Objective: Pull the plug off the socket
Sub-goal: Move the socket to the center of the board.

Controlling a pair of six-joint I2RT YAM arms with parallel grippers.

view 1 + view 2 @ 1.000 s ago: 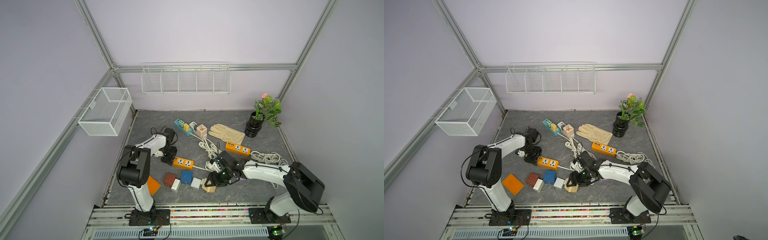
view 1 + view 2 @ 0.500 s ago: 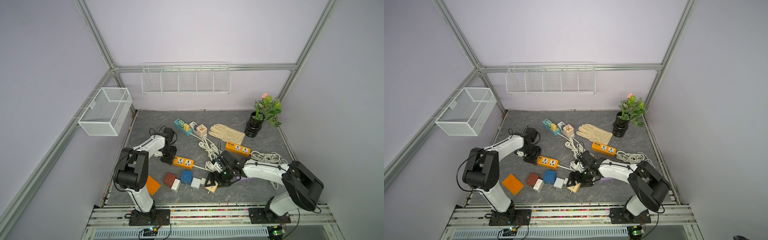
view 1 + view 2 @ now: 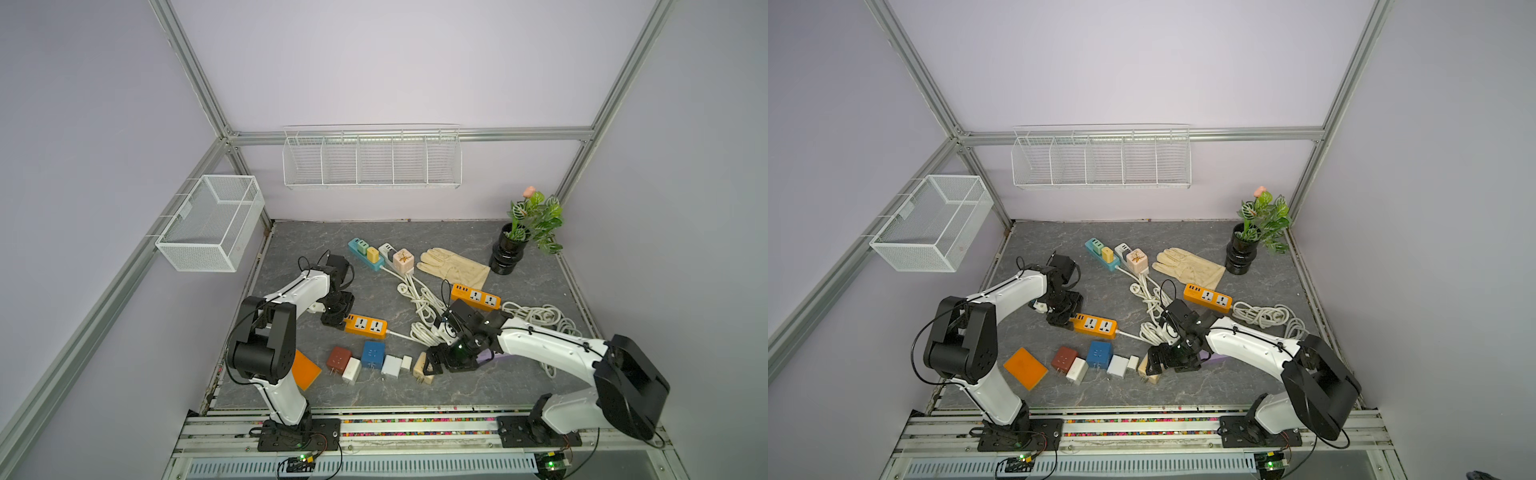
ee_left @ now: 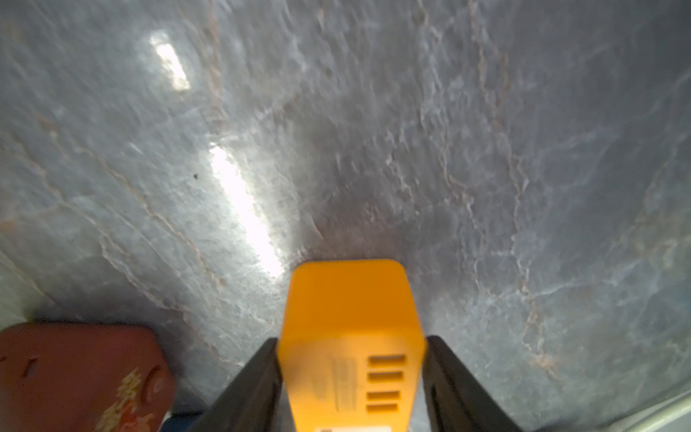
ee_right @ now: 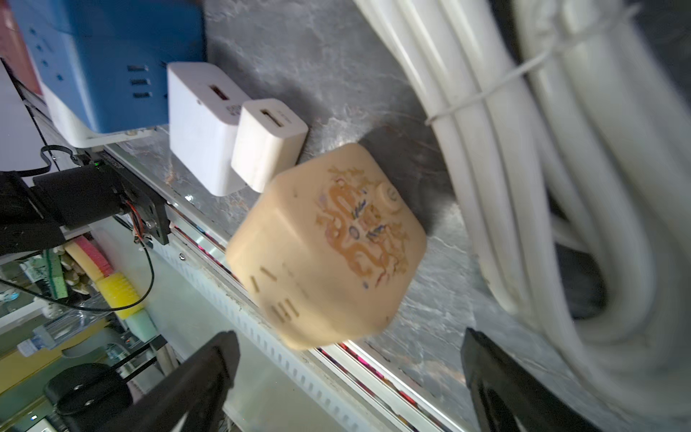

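Finds the cream cube-shaped plastic plug (image 5: 325, 247) on the grey marbled bench (image 3: 519, 291), just beside a small white charger (image 5: 267, 144), apart from the orange plastic power strip (image 3: 365, 326). Shows right end effector (image 5: 347, 340) spread wide, clear of the plug. Shows left end effector (image 4: 353, 338) flanking the strip's end; cannot tell whether pinching.
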